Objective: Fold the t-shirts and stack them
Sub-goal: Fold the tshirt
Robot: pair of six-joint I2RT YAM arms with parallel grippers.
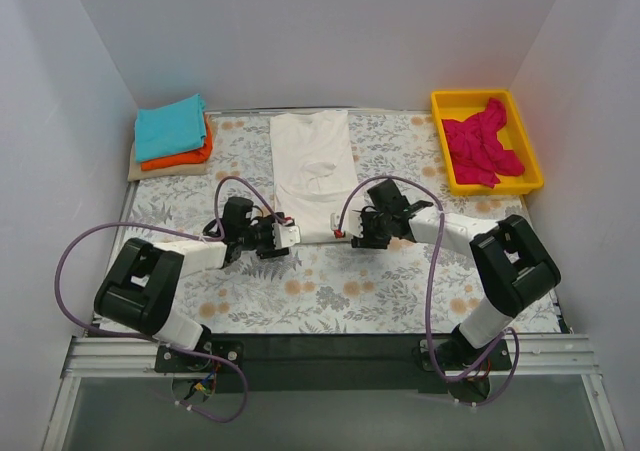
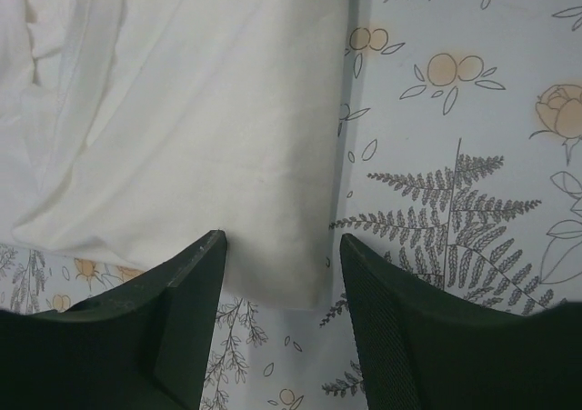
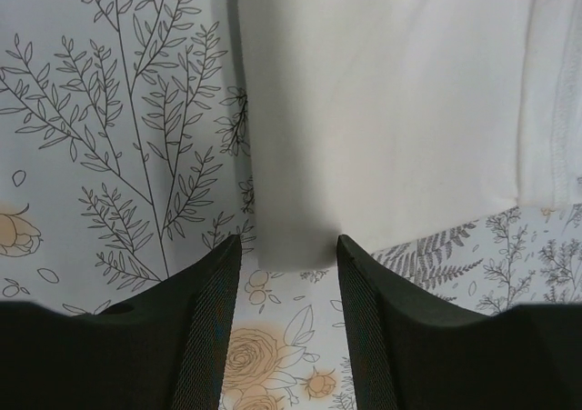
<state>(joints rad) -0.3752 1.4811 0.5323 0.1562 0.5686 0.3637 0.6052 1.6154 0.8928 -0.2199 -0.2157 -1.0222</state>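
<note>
The cream-white t-shirt lies in a long folded strip down the middle of the floral cloth. My left gripper is open at its near left corner; the left wrist view shows that corner between my open fingers, not pinched. My right gripper is open at the near right corner, which shows in the right wrist view. A folded teal t-shirt sits on a folded orange t-shirt at the far left. The magenta-pink t-shirt lies crumpled in a yellow bin.
The teal and orange stack rests on a tan mat at the back left. The yellow bin stands at the back right by the wall. White walls enclose the table. The floral cloth covers the table.
</note>
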